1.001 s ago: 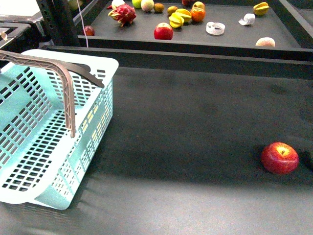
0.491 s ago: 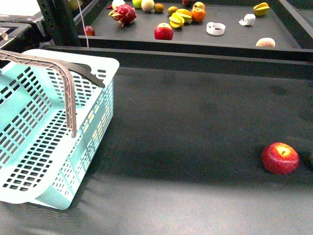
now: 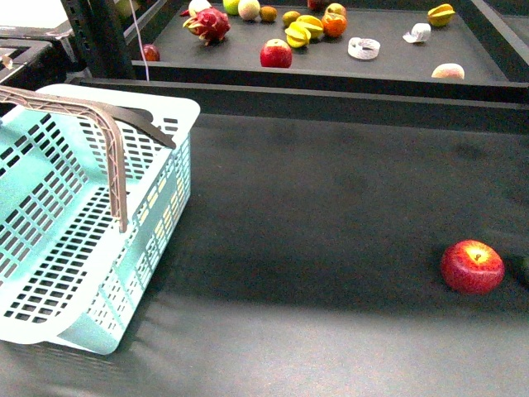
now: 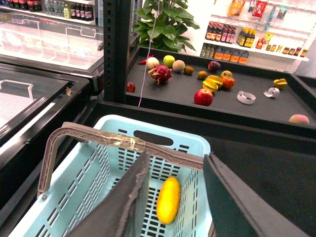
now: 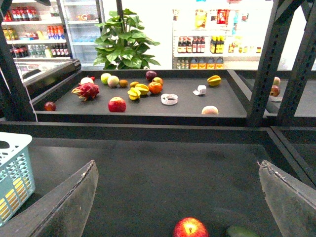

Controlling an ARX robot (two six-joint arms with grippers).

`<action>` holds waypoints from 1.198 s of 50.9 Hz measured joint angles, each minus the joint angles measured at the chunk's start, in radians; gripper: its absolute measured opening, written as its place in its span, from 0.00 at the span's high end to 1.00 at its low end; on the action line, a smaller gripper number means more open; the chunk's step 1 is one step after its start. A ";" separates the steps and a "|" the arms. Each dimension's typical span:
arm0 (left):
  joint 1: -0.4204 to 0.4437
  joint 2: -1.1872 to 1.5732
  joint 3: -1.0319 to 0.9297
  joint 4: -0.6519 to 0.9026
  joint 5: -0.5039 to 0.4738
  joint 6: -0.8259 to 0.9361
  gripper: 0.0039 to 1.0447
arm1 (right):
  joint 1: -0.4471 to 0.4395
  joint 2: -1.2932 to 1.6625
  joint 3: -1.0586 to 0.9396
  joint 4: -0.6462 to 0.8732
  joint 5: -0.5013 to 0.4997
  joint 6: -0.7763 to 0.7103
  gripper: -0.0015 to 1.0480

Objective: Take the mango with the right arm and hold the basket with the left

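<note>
1. Mango (image 4: 168,200): a yellow-orange oval fruit lying on the slotted floor of the light-blue basket (image 4: 64,197), seen in the left wrist view, between the two dark fingers of the left gripper (image 4: 173,197), and through the basket's slots in the right wrist view.
2. Left gripper: poised above the basket with its jaws spread apart and nothing held; the taped grey-brown handle (image 4: 123,140) arches across just beyond the fingertips.
3. Right gripper (image 5: 177,207): jaws spread wide at the two sides of the right wrist view, empty, above the dark table (image 3: 331,207).
4. Red apple (image 3: 472,266): resting on the table well apart from the basket, on the robot's right; in the right wrist view it lies between the open fingers, with a dark green item (image 5: 242,231) just beside it, too cropped to identify.
5. Basket in the front view: standing at the left edge of the table, handle raised; its wall hides the mango from this camera.
6. Rear shelf (image 3: 397,62): beyond a raised black rail, carrying a dragon fruit (image 3: 207,23), a second red apple (image 3: 276,54), yellow star-shaped fruits (image 3: 302,30), an orange fruit (image 3: 335,23) and a white tape ring (image 3: 364,47).
</note>
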 joint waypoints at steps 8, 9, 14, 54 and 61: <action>-0.042 -0.097 -0.043 -0.057 -0.035 0.046 0.93 | 0.000 0.000 0.000 0.000 -0.002 0.000 0.08; -0.046 -0.109 -0.047 -0.065 -0.039 0.047 0.96 | 0.000 0.000 0.000 0.000 -0.003 0.000 0.08; -0.062 -0.165 -0.064 -0.103 -0.060 0.053 0.96 | 0.000 0.000 0.000 0.000 -0.002 0.000 0.08; -0.166 -0.567 -0.112 -0.425 -0.158 0.064 0.96 | 0.000 0.000 0.000 0.000 -0.003 0.000 0.08; -0.166 -0.614 -0.112 -0.473 -0.158 0.064 0.96 | 0.000 0.000 0.000 0.000 -0.003 0.000 0.08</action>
